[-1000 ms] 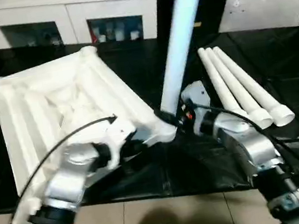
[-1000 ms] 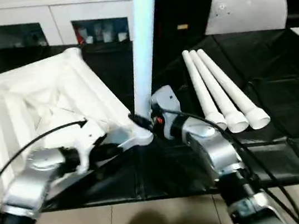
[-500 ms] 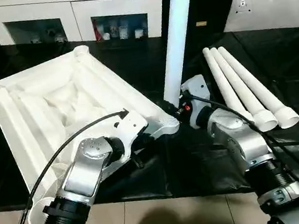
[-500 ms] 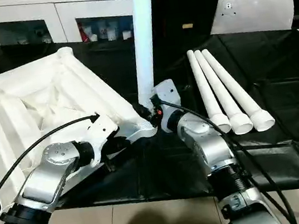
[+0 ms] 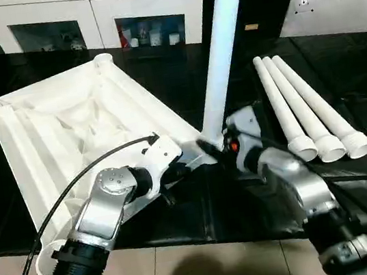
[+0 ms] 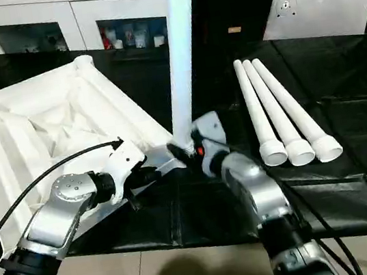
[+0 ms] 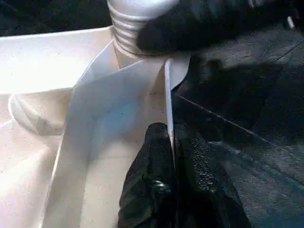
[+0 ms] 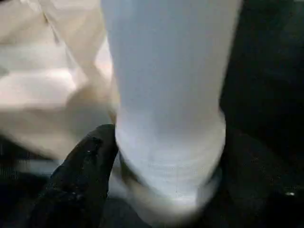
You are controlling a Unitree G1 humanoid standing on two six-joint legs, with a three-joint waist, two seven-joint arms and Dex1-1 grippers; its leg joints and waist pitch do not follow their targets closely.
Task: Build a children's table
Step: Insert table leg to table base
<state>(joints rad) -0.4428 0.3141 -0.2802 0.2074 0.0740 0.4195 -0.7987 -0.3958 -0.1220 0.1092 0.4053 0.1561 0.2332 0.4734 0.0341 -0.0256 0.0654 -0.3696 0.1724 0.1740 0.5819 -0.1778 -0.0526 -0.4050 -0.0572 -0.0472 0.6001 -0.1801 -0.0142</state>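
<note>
The upturned table top [image 5: 66,138] lies on the black tabletop [image 5: 200,204], one leg [image 5: 222,49] standing upright in its near corner socket. The left pincer [image 7: 171,156] is pinched tight on the rim's thin edge just beside that socket. The right pincer [image 5: 215,152] sits at the leg's base; its grip I cannot tell. Three legs [image 5: 308,115] lie side by side to the right.

We lose the top of the upright leg [image 5: 222,49] past the head view's upper edge. The right gripper [image 6: 186,148] hides where its foot meets the tabletop [image 5: 58,128] at the near corner socket (one finger [image 8: 80,175] shows, blurred). Our left forearm [image 5: 95,220] covers the tabletop's near rim.
</note>
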